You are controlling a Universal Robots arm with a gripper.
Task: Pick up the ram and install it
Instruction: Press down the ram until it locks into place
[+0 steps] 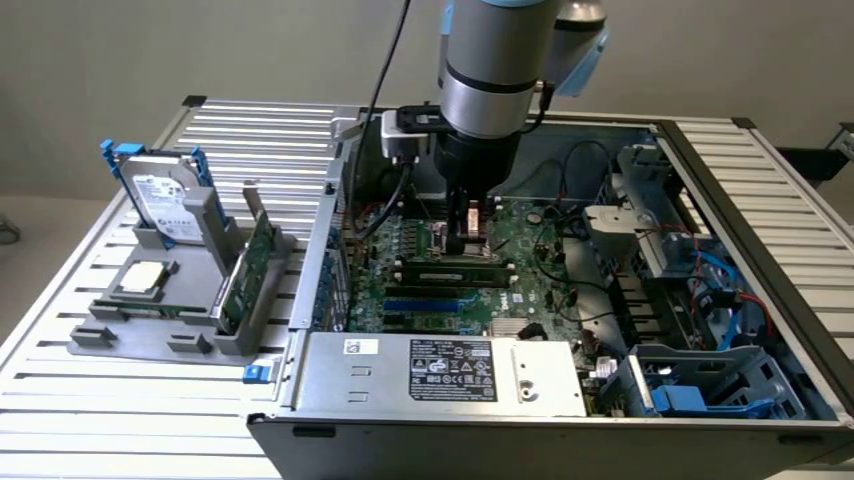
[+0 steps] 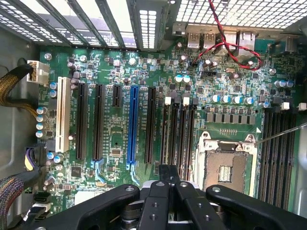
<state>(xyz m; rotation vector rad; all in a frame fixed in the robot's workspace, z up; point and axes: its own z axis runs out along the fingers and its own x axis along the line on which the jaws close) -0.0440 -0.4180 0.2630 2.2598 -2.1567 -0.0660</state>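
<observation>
Your pincer (image 1: pixel 467 243) is clenched tight, and you can see nothing held between its fingers (image 2: pixel 180 189). It hangs low inside the open computer case (image 1: pixel 534 445), just above the green main board (image 2: pixel 115 120). It is close to the row of long black memory slots (image 2: pixel 178 129) beside the empty chip socket (image 2: pixel 225 165). One of the slots looks filled by the ram, but the view down onto them is poor, so I can't be sure.

The thin green board standing on edge in the grey holder (image 1: pixel 127 345) seems to be an expansion card, not the ram. That holder sits outside the case, on the exterior view's left, well apart from the pincer. The job looks well along: the ram has been picked up and set in its slot.

The arm (image 1: pixel 494 70) comes straight down from above, with the wrist pointing at the board.
</observation>
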